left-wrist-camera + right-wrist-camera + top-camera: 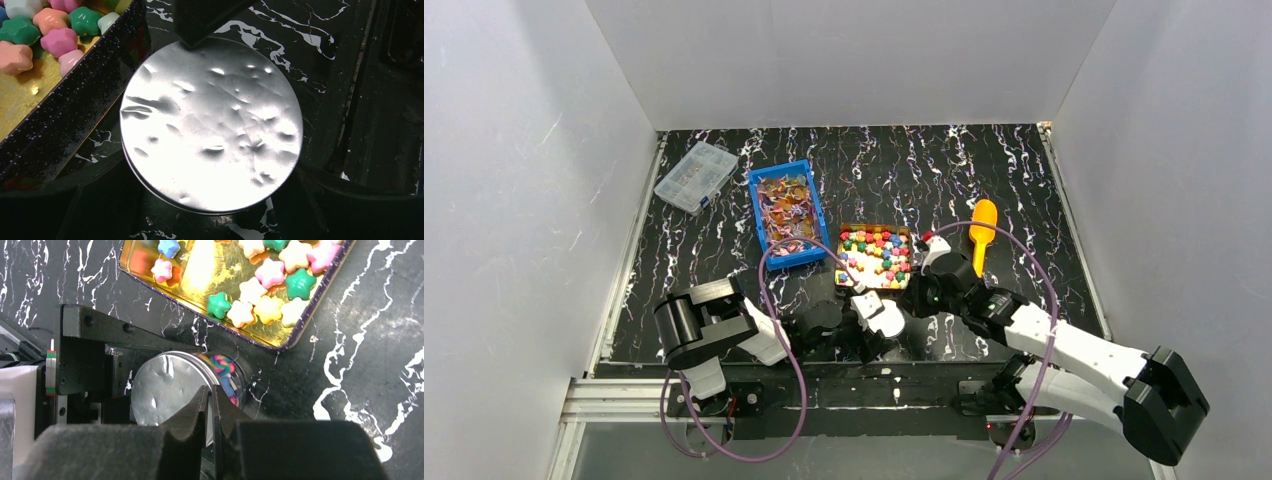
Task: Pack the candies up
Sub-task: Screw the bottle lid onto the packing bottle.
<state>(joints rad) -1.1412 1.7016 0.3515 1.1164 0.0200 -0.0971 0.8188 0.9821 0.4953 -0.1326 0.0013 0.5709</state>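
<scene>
Black marbled tabletop, white walls on three sides. Left to right:

- Clear compartment box (695, 176) sits far left, close beside the blue bin.
- The blue bin (799, 261) holds the orange-purple wrapped candies (786, 208). Its long axis runs far-to-near, and it's clear of both grippers.
- The left gripper (872, 312) is low, just on the near side of the tray. Its jaws are spread wide with a round foil-topped can (210, 125) between them, fingers against its sides. That reads as a hold, not a loose straddle. I can't tell whether the can rests on the table or is lifted.
- The gold-lined tray (75, 105) sits just beside the can, long axis roughly left-right. The star candies (876, 253) lie loose in it, one layer deep.
- The right gripper (212, 402) reaches in from the right arm's side. Its fingers are nearly pressed together with only a thin slit left, set at the can's rim. The rim or foil edge seems to sit in that slit, but I can't tell if it's actually nipped.
- The orange scoop (982, 235) lies just beyond the right gripper, with nothing touching it.

Relation that matters: the can is pinned between the two grippers, left on its body and right at its edge. From the right fingers the star candies lie straight ahead, just past the can. The wrapped ones are further off, on the left arm's side.

My read is that the foil covers the can, so it has to be opened before any candy goes in. The next pull depends on the left arm keeping the can from turning.
</scene>
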